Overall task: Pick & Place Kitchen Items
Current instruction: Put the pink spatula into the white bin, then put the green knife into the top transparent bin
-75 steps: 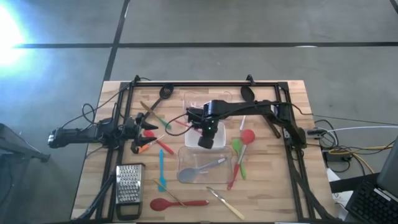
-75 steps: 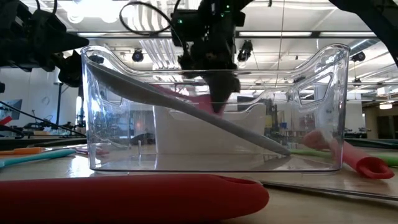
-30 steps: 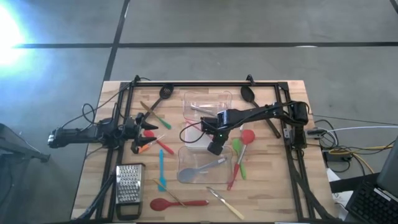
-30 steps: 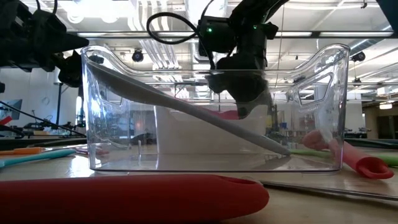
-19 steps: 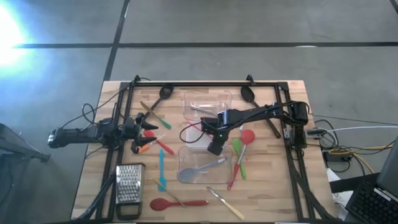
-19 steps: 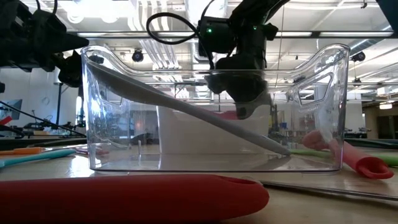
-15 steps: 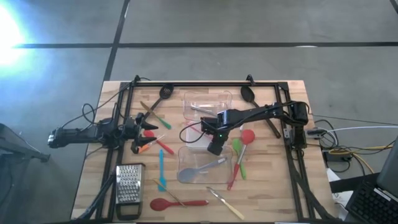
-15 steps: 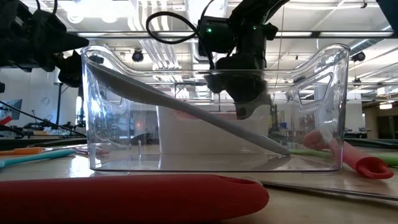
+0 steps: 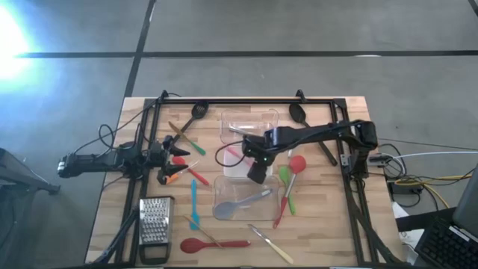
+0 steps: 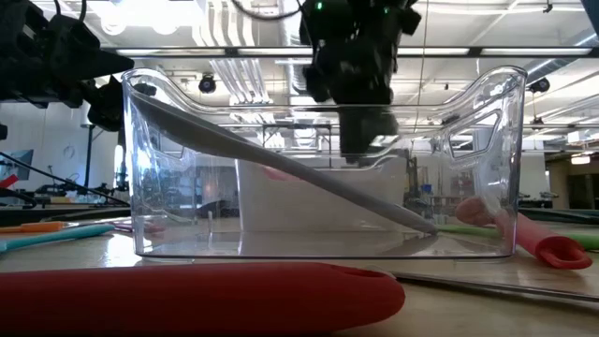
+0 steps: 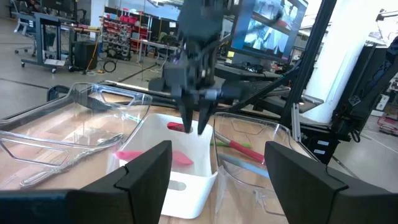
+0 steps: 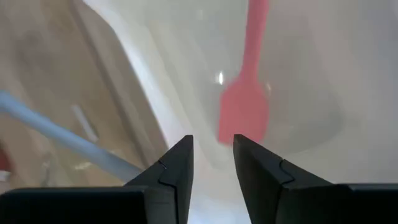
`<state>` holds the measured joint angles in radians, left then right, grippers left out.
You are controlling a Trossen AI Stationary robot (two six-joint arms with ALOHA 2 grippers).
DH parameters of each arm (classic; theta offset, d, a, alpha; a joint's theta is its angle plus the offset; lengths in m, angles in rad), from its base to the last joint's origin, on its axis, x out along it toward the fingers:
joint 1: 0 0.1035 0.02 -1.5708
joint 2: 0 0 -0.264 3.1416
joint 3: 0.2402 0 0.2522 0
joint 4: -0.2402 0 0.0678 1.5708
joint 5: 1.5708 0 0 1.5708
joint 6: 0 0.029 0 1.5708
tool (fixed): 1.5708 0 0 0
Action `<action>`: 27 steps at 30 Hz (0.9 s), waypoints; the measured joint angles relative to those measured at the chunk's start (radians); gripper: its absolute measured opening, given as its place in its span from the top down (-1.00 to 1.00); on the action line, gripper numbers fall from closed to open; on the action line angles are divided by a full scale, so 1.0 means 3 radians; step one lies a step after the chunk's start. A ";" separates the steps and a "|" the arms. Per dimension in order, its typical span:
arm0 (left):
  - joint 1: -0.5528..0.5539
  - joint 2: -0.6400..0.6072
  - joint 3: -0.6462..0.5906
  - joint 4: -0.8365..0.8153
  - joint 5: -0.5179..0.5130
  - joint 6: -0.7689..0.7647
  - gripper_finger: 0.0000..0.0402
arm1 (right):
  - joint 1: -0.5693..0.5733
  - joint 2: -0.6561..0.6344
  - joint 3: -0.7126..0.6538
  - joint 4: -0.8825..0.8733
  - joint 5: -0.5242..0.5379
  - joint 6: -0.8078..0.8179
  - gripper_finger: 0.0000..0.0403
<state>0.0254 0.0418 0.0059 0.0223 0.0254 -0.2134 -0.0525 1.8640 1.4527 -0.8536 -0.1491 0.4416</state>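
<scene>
Right gripper (image 12: 212, 163) fingers parted, empty, over red spatula (image 12: 244, 115).

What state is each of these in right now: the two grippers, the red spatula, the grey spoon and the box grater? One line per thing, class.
right gripper: open, empty, above the white tub.
left gripper: open, empty, at the table's left side.
red spatula: propped in the white tub.
grey spoon: resting in a clear tub.
box grater: lying flat on the table.

Overhead straight down, low level close in front of clear tub (image 10: 318, 168), wrists forward
</scene>
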 joint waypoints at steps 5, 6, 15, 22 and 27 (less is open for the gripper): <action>0.0001 0.0001 0.0000 -0.0001 0.0000 0.0000 -0.30 | 0.0008 -0.0225 0.0130 -0.0014 0.0063 0.0000 0.50; 0.0000 0.0001 0.0000 -0.0001 0.0000 0.0000 -0.30 | 0.0013 -0.0280 0.0145 -0.0018 0.0066 0.0000 0.52; 0.0000 0.0001 0.0000 -0.0001 0.0000 0.0000 -0.30 | 0.0161 -0.0833 0.0051 -0.0191 0.0428 0.0013 0.68; 0.0001 0.0001 0.0000 -0.0001 0.0000 0.0000 -0.30 | 0.0394 -0.1161 -0.0015 -0.0370 0.1003 0.0078 0.76; 0.0001 0.0001 0.0000 -0.0001 0.0000 0.0000 -0.30 | 0.0545 -0.1255 -0.0023 -0.0496 0.1247 0.0077 0.79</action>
<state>0.0256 0.0422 0.0059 0.0221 0.0254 -0.2134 0.1112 1.4874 1.4458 -1.0025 0.2249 0.4646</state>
